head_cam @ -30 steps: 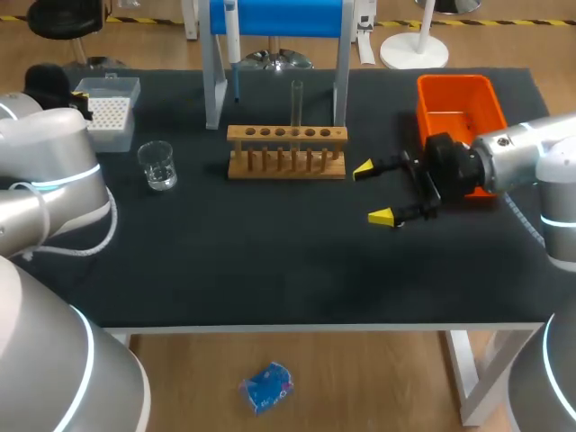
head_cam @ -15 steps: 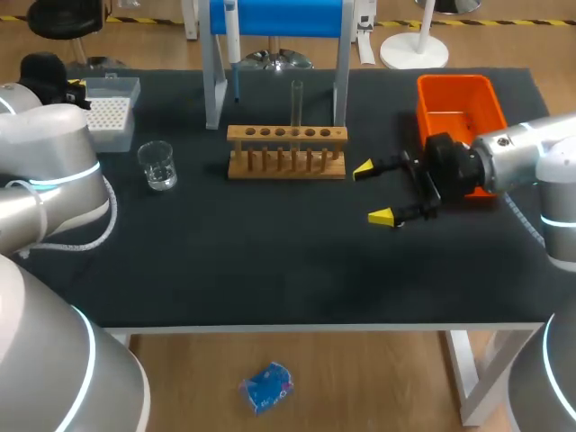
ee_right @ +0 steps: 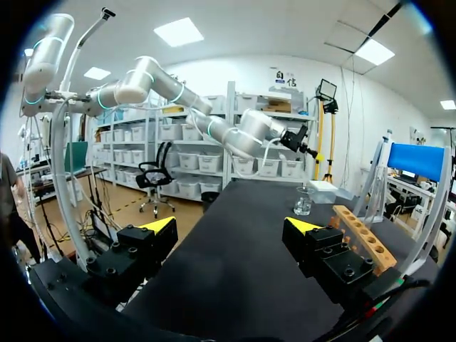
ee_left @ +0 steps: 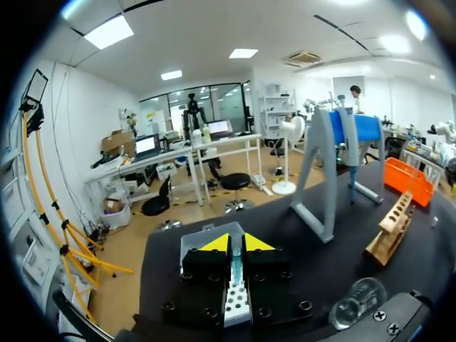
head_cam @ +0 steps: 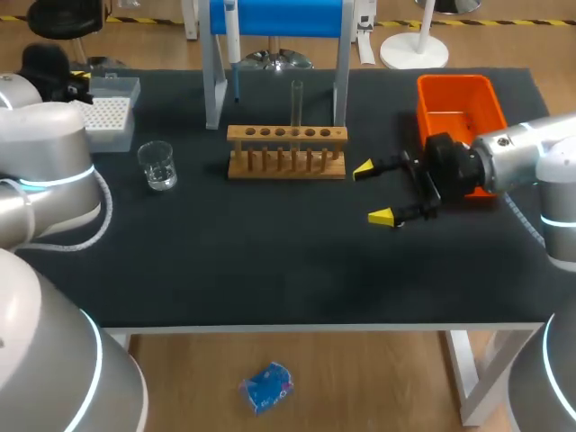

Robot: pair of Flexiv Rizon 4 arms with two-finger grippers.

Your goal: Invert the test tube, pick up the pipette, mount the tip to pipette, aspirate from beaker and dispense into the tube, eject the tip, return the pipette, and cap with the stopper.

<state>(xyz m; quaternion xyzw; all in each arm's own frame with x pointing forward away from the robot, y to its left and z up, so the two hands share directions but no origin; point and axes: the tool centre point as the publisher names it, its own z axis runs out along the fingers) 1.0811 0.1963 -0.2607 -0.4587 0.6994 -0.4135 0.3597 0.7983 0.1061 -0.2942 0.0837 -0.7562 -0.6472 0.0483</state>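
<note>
My left gripper (ee_left: 234, 244) hangs over the white tip box (ee_left: 236, 303), shut on a thin clear pipette tip (ee_left: 234, 262) that stands between its fingers. In the head view this gripper (head_cam: 76, 83) is at the far left, beside the tip box (head_cam: 108, 112). The glass beaker (head_cam: 157, 166) stands near the box. A test tube (head_cam: 296, 101) stands upright in the wooden rack (head_cam: 286, 151). The pipette (head_cam: 232, 40) hangs on the blue stand (head_cam: 279, 18). My right gripper (head_cam: 378, 192) is open and holds nothing, just right of the rack.
An orange bin (head_cam: 459, 106) sits at the back right, behind my right arm. The stand's grey legs (head_cam: 213, 85) straddle the rack's rear. In the right wrist view the rack (ee_right: 363, 239) and the beaker (ee_right: 303, 202) lie ahead of the open gripper (ee_right: 231, 225).
My left gripper has drawn up and back from the tip box, still closed. The right arm has stayed where it was.
</note>
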